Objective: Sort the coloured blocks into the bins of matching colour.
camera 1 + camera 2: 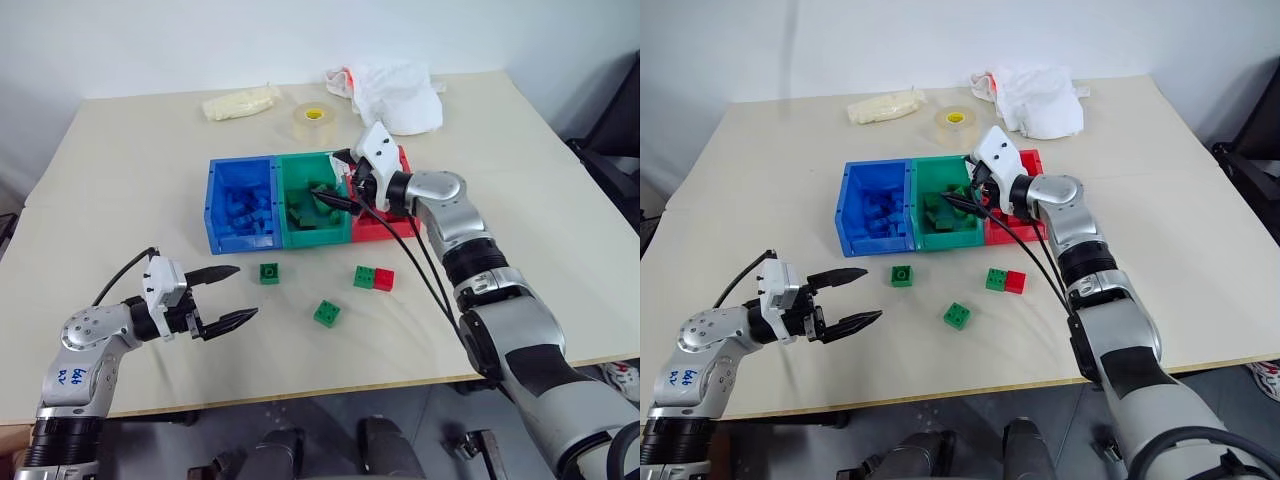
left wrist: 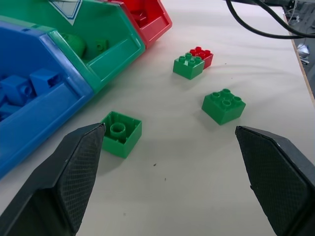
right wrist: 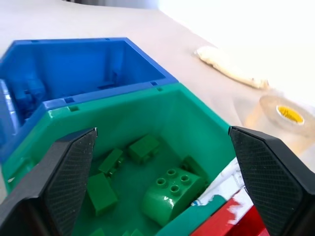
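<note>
Standing in a joined row at mid-table are three open-top bins: the blue bin (image 1: 240, 205) on the left, the green bin (image 1: 313, 200) in the middle and the red bin (image 1: 385, 225) on the right. Blue bricks fill the blue one; several green bricks lie in the green. The right gripper (image 1: 343, 180) hangs over the green bin, jaws wide apart and empty. On the bare tabletop near the bins lie four loose studded blocks: a green block (image 1: 269, 273), another green block (image 1: 327, 313), and a green brick (image 1: 364, 277) touching a red brick (image 1: 384, 280). The left gripper (image 1: 226, 297), also spread wide and empty, hovers left of them, near the table's front edge.
</note>
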